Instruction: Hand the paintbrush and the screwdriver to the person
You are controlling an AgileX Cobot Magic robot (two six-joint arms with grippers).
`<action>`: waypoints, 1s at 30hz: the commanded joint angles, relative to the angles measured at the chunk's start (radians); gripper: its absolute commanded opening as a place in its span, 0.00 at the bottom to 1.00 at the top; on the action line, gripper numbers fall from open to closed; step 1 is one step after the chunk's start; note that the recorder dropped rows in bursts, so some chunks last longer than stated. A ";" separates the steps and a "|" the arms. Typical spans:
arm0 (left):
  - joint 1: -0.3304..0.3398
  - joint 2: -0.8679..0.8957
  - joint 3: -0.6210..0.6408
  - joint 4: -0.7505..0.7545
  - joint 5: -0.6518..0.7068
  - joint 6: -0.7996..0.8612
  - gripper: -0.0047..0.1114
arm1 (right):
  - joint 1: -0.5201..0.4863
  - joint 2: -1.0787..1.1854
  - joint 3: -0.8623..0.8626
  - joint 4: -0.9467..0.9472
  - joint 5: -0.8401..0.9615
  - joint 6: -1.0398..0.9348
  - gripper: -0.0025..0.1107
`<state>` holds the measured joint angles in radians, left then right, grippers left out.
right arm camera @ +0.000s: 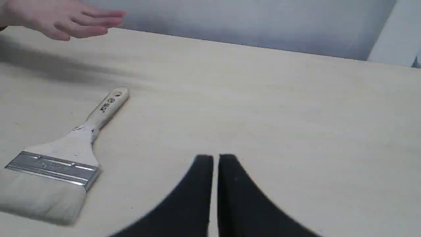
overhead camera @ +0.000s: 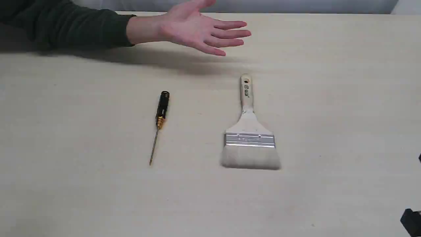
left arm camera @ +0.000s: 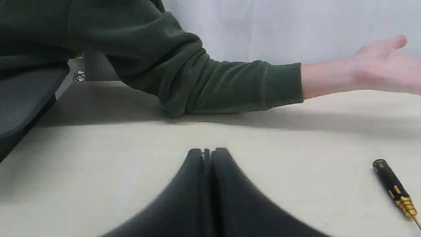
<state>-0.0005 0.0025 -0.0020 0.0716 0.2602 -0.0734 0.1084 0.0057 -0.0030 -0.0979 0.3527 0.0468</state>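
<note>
The paintbrush (overhead camera: 249,131) lies flat on the table (overhead camera: 329,98), right of centre, pale bristles toward the near edge; it also shows in the right wrist view (right arm camera: 62,154). The screwdriver (overhead camera: 159,123) lies left of centre, black handle toward the far side; its handle shows in the left wrist view (left arm camera: 393,187). The person holds an open hand (overhead camera: 200,29), palm up, above the far side of the table, dark green sleeve (overhead camera: 65,26) reaching in from the left. My left gripper (left arm camera: 208,152) is shut on nothing, off to one side of the screwdriver. My right gripper (right arm camera: 215,157) is shut with a thin slit, empty, apart from the brush.
A black part of the right arm (overhead camera: 411,220) shows at the exterior view's lower right corner. A dark chair or seat (left arm camera: 23,98) stands beside the table's far corner. A pale wall (right arm camera: 263,19) runs behind the table.
</note>
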 commanded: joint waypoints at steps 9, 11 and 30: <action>-0.007 -0.002 0.002 -0.001 -0.011 -0.002 0.04 | -0.002 -0.006 0.003 0.001 -0.006 -0.002 0.06; -0.007 -0.002 0.002 -0.001 -0.011 -0.002 0.04 | -0.002 -0.006 0.003 0.001 -0.006 -0.002 0.06; -0.007 -0.002 0.002 -0.004 -0.009 -0.002 0.04 | -0.002 -0.006 0.003 0.003 -0.487 -0.002 0.06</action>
<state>-0.0005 0.0025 -0.0020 0.0716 0.2602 -0.0734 0.1084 0.0057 -0.0030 -0.0979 -0.0785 0.0464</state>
